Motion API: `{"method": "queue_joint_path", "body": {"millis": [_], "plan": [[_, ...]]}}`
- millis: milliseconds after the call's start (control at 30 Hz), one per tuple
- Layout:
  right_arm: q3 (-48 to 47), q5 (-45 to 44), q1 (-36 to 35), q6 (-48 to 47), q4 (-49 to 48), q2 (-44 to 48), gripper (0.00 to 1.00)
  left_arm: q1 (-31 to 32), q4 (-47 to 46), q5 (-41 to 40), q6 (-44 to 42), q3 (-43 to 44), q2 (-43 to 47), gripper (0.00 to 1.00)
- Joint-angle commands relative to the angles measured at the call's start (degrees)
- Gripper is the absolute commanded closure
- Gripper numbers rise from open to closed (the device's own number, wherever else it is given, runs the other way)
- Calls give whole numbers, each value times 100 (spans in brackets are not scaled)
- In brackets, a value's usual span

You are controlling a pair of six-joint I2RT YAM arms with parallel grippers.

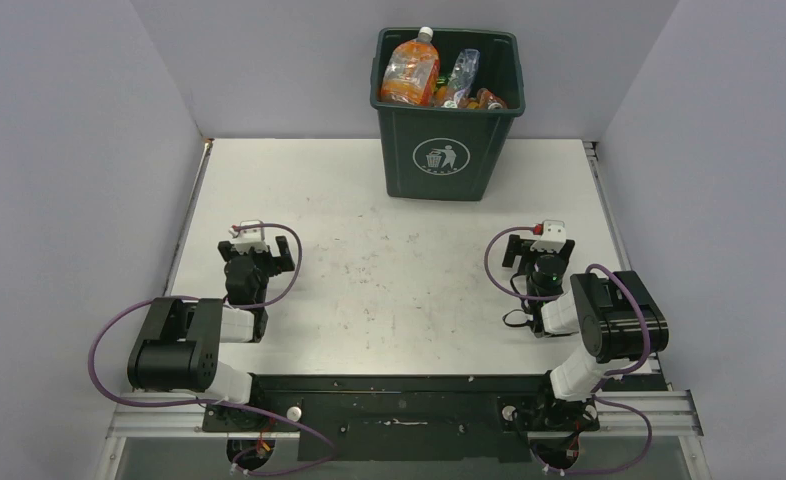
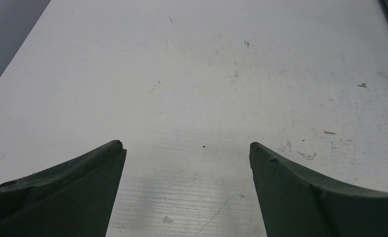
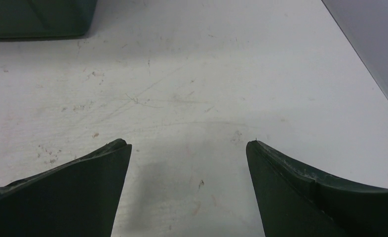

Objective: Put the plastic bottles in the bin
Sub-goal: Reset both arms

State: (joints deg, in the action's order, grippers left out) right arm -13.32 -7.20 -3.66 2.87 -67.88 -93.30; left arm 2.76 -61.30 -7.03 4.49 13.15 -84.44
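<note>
Plastic bottles (image 1: 411, 72) heaped inside green bin (image 1: 449, 150) at far edge of table (image 1: 369, 270). Left gripper (image 2: 184, 144) and right gripper (image 3: 187, 143) both spread wide, holding nothing, low over table, well apart from bin.

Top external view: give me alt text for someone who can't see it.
A dark green bin heaped with crushed plastic bottles stands at the far middle of a white table. No bottles lie on the table itself. The left arm and right arm sit folded at the near edge, one on each side.
</note>
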Motion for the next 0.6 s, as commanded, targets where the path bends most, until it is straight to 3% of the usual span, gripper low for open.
{"method": "queue_joint_path", "body": {"millis": [0,167,567], "plan": [[-277,325,41,-116,86,34,10,-74,-115,61,44,190,15,4],[-250,326,41,-129,55,40,10,178,-231,-437,-51,117,33,4],[-250,325,44,-129,46,40,10,233,-215,-574,-44,132,20,4]]}}
